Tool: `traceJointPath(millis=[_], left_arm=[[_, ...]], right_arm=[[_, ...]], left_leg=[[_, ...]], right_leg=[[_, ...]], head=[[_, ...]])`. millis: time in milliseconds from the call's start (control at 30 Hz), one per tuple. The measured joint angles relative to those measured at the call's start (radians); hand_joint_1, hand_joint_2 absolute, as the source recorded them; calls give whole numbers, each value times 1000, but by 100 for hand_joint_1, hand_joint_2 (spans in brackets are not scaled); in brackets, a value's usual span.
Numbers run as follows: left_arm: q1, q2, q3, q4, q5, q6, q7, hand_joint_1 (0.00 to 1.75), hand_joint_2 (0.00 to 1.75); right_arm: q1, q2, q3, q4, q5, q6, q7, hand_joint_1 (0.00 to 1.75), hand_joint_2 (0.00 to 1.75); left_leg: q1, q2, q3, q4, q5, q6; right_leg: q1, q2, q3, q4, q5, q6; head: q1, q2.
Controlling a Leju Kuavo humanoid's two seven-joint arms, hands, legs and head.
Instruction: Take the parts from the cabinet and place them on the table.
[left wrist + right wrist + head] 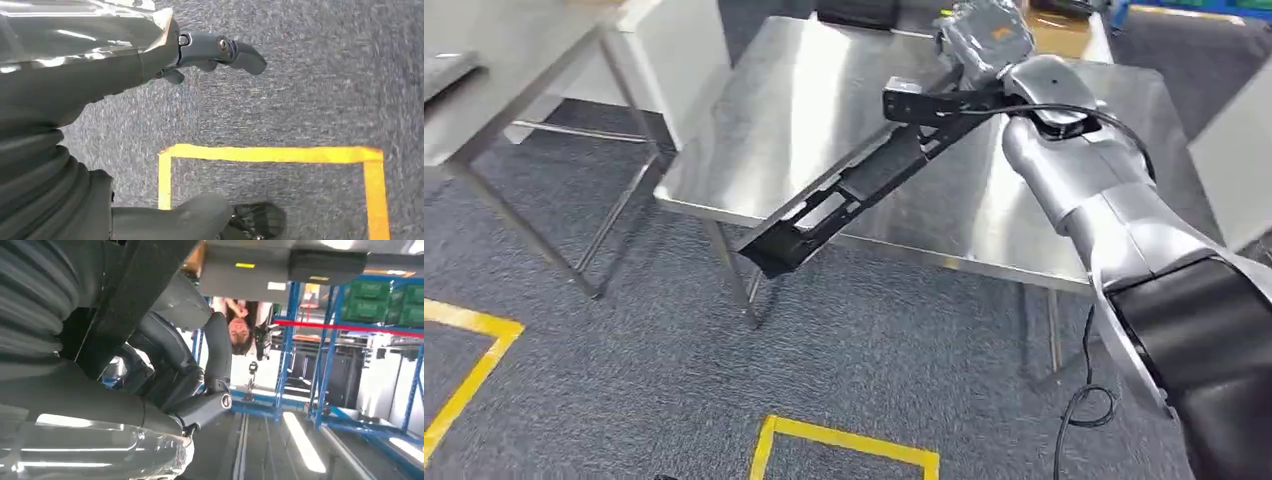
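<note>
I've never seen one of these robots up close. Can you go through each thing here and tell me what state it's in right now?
Right hand: raised over the table, fingers wrapped around the long black part.
Long black part: held at its upper end, tilted, its lower end hanging out past the table's front edge.
Steel table: standing, with a box on its far side.
Left hand: hanging over the carpet, holding nothing, fingers apart.

The steel table (824, 120) lies bare across its near-left corner and left edge — open room there. A long black part (854, 190) slants over the near edge, barring the middle; a dark case sits at the far edge.
</note>
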Motion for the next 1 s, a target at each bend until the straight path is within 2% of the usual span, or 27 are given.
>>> traceJointPath(millis=[33,67,100,133,167,200,267,300,467,633,733,1000], left_arm=[[3,0,1,0,0,0,0,0,175],[4,0,2,0,0,0,0,0,175],[5,-1,5,0,0,-1,0,0,175],[5,-1,6,0,0,-2,1,0,175],[4,-1,8,0,0,-3,5,0,175],[4,-1,9,0,0,-2,7,0,175],[11,-2,11,0,1,-2,10,0,175],[13,0,12,0,1,-6,10,0,175],[13,-1,19,0,4,-28,7,0,175],[13,0,23,0,4,-28,13,0,175],[13,0,23,0,3,-28,15,0,175],[13,-1,23,0,-6,-27,17,0,175]], right_arm=[[2,-4,-2,1,-1,0,0,169,175],[2,-4,-3,1,0,-1,0,169,175],[1,-8,-6,1,6,-6,3,169,175],[0,-6,-8,1,12,-14,6,169,175],[-1,-5,-8,1,16,-23,11,169,175],[0,-3,-8,1,19,-24,17,169,175],[0,2,-9,1,26,-24,21,169,175],[-3,3,-9,1,27,-22,21,169,175],[-4,3,-10,5,32,-18,24,169,175],[-4,3,-10,7,40,-17,30,169,175],[-4,3,-10,8,41,-17,32,169,175],[-5,5,-10,8,74,-40,89,169,175]], left_leg=[[0,-12,0,1,0,0],[0,-25,1,2,-1,-1],[0,-28,1,3,-2,-3],[0,-39,1,4,-4,-6],[-9,-46,-2,14,-9,-13],[-7,-51,-3,11,-9,-17],[-3,-52,-2,4,-7,-24],[-3,-47,-2,8,-9,-10],[-3,-33,5,1,-9,-8],[-1,-28,8,-2,-10,-10],[0,-28,8,-2,-11,-23],[-2,-28,7,-2,-11,-26]], right_leg=[[0,3,9,-39,26,8],[-1,5,36,-111,64,17],[-1,8,72,-201,106,25],[-3,16,108,-288,141,28],[0,21,120,-314,150,16],[1,17,123,-314,151,3],[4,16,124,-317,155,-11],[1,17,125,-320,157,-10],[5,29,125,-320,159,-15],[7,33,125,-320,159,-15],[9,33,125,-319,158,-16],[6,33,125,-320,158,-16]], head=[[0,0],[0,0],[1,0],[1,0],[0,0],[0,0],[0,0],[-1,0],[-1,0],[-1,0],[0,0],[0,0]])
